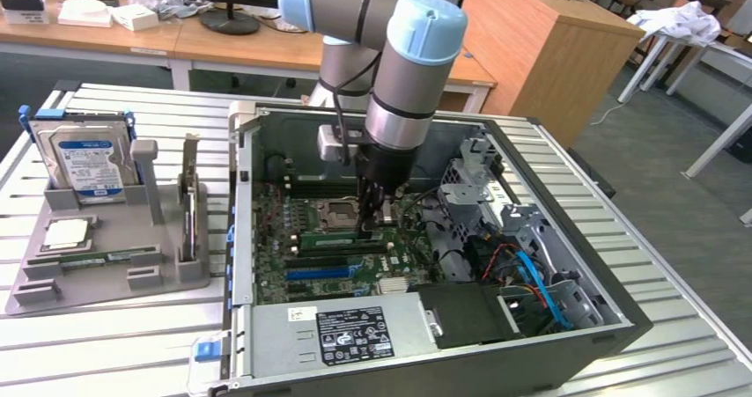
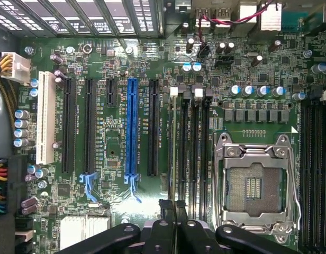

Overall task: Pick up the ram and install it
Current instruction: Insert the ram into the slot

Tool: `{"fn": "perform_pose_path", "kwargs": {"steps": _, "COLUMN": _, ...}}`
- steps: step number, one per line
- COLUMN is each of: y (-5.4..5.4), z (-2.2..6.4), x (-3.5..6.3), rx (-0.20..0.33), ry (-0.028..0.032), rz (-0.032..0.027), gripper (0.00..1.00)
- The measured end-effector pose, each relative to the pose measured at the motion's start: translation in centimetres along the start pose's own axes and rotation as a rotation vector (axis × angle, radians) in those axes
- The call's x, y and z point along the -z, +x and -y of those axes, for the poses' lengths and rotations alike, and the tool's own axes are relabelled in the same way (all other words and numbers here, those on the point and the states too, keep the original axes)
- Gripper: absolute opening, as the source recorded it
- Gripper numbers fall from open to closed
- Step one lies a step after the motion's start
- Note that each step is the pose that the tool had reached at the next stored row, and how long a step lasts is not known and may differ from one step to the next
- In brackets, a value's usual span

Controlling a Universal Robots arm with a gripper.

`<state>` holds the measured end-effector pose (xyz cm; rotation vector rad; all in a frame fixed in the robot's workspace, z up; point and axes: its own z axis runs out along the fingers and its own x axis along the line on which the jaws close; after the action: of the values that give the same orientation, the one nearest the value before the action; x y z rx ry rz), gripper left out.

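Note:
My gripper point(image 1: 376, 226) reaches down into the open computer case point(image 1: 587, 327), over the motherboard beside the empty CPU socket point(image 1: 341, 210). The ram point(image 1: 338, 237) is a thin green stick lying along a memory slot at the fingertips. In the wrist view the ram point(image 2: 172, 159) appears edge-on, running up the first memory slot towards a white clip point(image 2: 173, 91). The black fingers point(image 2: 164, 205) of the gripper point(image 2: 172, 207) are shut on the stick's near end. How deep the stick sits in the slot is hidden.
A grey holder point(image 1: 106, 278) at the exterior view's left carries a blue-labelled hard drive point(image 1: 92, 164) and a silver CPU chip point(image 1: 67, 231). A blue expansion slot point(image 2: 132, 127), the open socket point(image 2: 253, 188), a power supply point(image 1: 341, 331) and cables point(image 1: 529, 274) crowd the case.

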<state>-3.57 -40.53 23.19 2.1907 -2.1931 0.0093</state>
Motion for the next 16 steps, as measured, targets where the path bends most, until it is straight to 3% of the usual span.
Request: {"fn": "perform_pose_path", "kwargs": {"steps": 16, "y": -0.01, "z": -0.09, "x": -0.18, "rx": 0.0, "ry": 0.0, "rz": -0.0001, "gripper": 0.12}}
